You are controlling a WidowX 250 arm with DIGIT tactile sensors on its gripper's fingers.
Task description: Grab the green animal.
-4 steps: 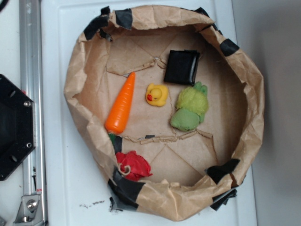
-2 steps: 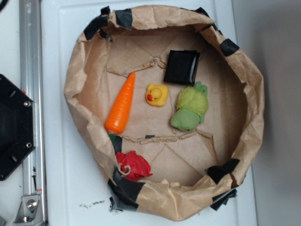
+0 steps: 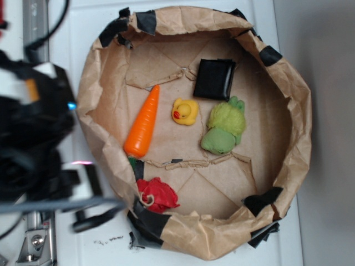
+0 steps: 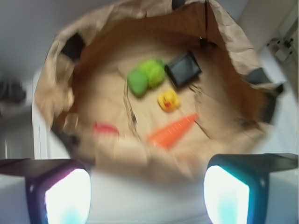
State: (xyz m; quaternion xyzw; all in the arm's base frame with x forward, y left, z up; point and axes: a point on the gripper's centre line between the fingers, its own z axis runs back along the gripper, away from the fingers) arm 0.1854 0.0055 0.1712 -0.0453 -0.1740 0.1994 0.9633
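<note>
Gaping gripper (image 4: 147,191), nothing held

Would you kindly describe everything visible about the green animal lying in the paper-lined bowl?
The green animal is a small plush toy made of two joined lumps: a fuzzy lime-green one nearer the black square pad and a smoother mid-green one below it, with small green nubs at the fuzzy end. It lies on the brown paper floor, right of the yellow duck and apart from it. Nothing grips it; the end effector is outside the bowl, open.
</note>
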